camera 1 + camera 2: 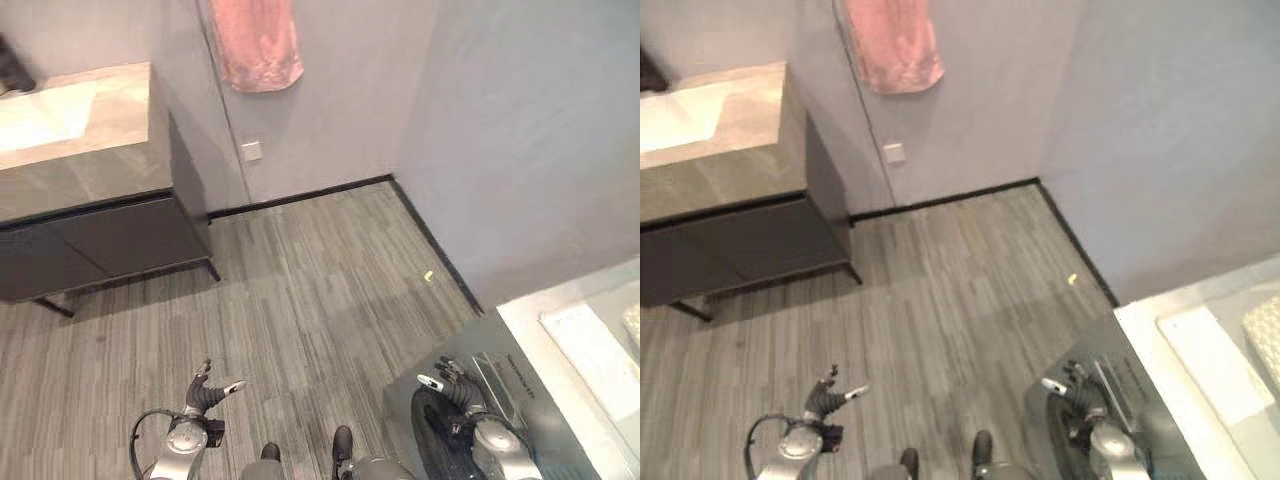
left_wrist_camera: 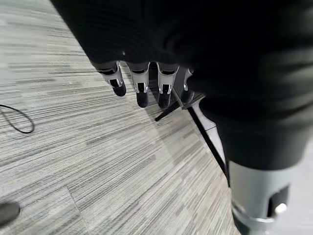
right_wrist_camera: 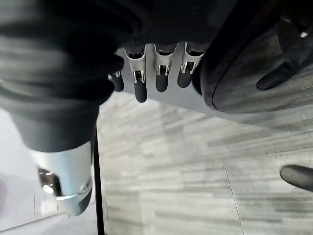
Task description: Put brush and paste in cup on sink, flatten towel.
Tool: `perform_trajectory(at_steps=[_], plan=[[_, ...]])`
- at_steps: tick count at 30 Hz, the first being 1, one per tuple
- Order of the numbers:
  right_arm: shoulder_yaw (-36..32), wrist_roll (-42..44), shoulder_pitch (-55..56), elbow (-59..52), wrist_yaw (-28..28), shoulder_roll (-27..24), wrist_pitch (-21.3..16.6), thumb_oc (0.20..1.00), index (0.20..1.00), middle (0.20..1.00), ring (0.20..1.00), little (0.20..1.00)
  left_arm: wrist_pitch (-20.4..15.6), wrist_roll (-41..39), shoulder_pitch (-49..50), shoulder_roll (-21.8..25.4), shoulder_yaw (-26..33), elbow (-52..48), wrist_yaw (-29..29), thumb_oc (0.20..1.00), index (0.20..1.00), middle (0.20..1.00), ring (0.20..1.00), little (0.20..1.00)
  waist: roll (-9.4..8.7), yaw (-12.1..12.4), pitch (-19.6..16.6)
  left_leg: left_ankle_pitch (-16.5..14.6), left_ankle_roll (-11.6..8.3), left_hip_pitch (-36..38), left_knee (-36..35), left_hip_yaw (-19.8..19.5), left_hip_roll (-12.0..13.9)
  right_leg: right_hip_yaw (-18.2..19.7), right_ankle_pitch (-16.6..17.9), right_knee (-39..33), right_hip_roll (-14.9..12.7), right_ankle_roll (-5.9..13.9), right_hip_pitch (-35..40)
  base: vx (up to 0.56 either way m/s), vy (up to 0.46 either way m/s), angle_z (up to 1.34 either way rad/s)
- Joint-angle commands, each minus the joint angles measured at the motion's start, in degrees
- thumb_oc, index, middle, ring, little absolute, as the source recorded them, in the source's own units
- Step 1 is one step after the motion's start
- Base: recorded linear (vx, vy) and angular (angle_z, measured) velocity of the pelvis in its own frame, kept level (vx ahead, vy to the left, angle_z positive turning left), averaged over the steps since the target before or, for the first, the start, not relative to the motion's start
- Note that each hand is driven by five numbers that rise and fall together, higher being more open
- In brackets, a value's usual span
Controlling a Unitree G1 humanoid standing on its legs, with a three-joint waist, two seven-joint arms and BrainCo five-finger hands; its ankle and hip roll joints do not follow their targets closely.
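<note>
1. Left eye view: the pink soft terry towel (image 1: 258,42) hangs on the grey wall (image 1: 340,90), up and to the right of the pale stone worktop (image 1: 110,120) with its white sunken sink (image 1: 40,115). A dark cabinet (image 1: 100,240) sits under the worktop.
2. Brush, paste and cup cannot be made out; a dark object at the far edge of the worktop is too small to identify.
3. The left hand (image 1: 207,392) hangs low over the grey striped plank floor (image 1: 300,290), fingers straight and relaxed, holding nothing. The left wrist view confirms this.
4. The right hand (image 1: 1077,389) hangs beside a grey glossy appliance (image 1: 1120,400), fingers likewise loose and empty, as the right wrist view confirms.
5. Both hands are well apart from the towel and the sink; judged from this, no step of the task is done yet.
6. Handling estimate: the towel is light, limp and non-slippery, and will bunch if pushed. Best taken by its lower hem or corners and drawn downward to flatten.
7. Risk: tugging too hard could pull it off its hanger.
</note>
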Motion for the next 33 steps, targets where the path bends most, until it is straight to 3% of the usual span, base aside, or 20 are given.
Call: perform_trajectory(at_steps=[1,7,8,13,18,33], plan=[[-3.1,0.8,-0.4,-0.4,-2.6,-2.7,-3.4,1.0,1.0,1.0,1.0,1.0,-2.5,0.6,-1.9,1.5,-1.5,-0.8,1.4,1.0,1.0,1.0,1.0,1.0,-0.28,-1.8,-1.6,-0.3,1.91,0.8,-1.3,-2.2,-1.0,5.8,-4.6,6.3,-2.5,8.8,0.9,0.12,0.134,-0.23],[-2.9,0.7,0.6,-0.2,-2.0,-1.4,-3.0,1.0,1.0,1.0,1.0,1.0,-2.4,2.3,-1.6,2.6,-1.7,0.5,0.9,1.0,1.0,1.0,1.0,1.0,0.68,-3.0,-2.7,-0.9,3.03,4.0,-5.0,-0.1,-2.4,7.0,-4.7,7.2,-3.7,9.63,0.8,0.08,0.134,-0.27],[-12.8,21.2,-4.2,27.9,3.6,3.8,0.9,1.0,1.0,1.0,1.0,1.0,-1.1,-7.3,0.3,2.1,0.8,6.6,-6.1,1.0,1.0,1.0,1.0,1.0,2.21,-1.4,-2.1,-7.5,3.58,5.8,-1.7,-2.3,-1.5,6.6,-3.8,8.5,-8.7,12.69,-2.4,-0.02,0.029,-0.35],[-11.7,19.8,-3.0,24.5,3.9,3.8,1.3,1.0,1.0,1.0,1.0,1.0,-0.2,-3.6,1.0,2.1,0.2,6.7,-5.9,1.0,1.0,1.0,1.0,1.0,0.91,-1.2,-5.6,-6.4,3.49,8.1,-3.9,-3.0,-1.8,5.7,-4.3,6.5,-8.3,12.2,1.0,-0.04,-0.009,0.1],[-10.9,17.1,-3.1,21.5,2.6,2.7,0.8,1.0,1.0,1.0,1.0,1.0,-0.4,-2.9,0.7,2.5,1.0,7.1,-4.9,1.0,1.0,1.0,1.0,1.0,0.45,-1.2,-6.2,-6.9,3.66,7.7,-2.8,-3.3,-2.3,5.6,-3.0,4.6,-9.0,12.19,2.0,-0.05,0.039,0.1],[-5.2,5.6,-8.4,10.2,0.0,0.3,-0.5,1.0,1.0,1.0,1.0,1.0,-2.5,-0.6,1.4,6.6,4.9,-2.6,-0.4,1.0,1.0,1.0,1.0,1.0,-0.01,1.1,-3.0,-8.7,6.95,6.0,-0.6,-4.0,-8.0,6.2,3.6,7.6,-15.2,14.37,0.6,-0.01,0.154,0.04]])
